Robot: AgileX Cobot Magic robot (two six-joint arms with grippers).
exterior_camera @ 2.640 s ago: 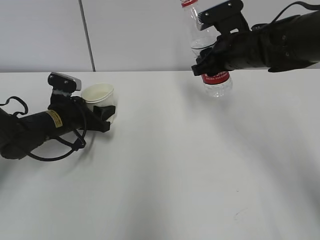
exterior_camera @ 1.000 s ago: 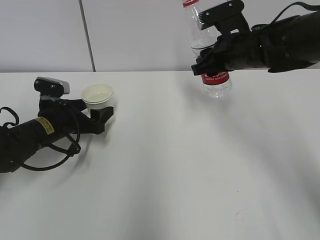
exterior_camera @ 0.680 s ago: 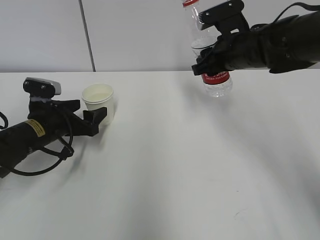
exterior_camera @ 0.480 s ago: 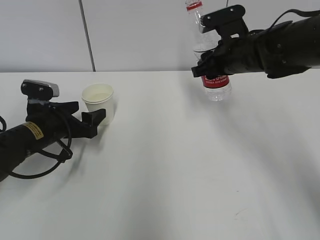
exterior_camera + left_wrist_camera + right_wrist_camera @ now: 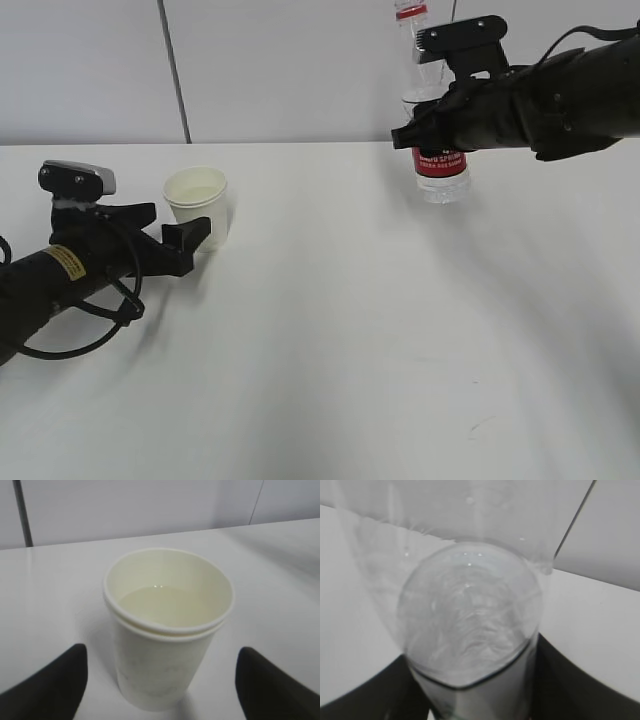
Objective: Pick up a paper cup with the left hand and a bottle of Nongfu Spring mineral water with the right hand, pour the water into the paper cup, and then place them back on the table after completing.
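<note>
Near the surface's (image 5: 330,330) back-left edge: paper cup (image 5: 197,206) filled, standing | left claw (image 5: 180,237) wide open, empty | right claw (image 5: 425,133) clamps bottle (image 5: 436,150) aloft | next: lower bottle.

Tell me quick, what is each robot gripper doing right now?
Left gripper: open, its fingers apart and short of the paper cup, not touching it.
Right gripper: shut on the water bottle, held above the table.

Even, bright light; soft diffuse shadows on the white counter (image 5: 330,340); both wrist views are soft, the bottle (image 5: 470,630) blurred at close range
</note>
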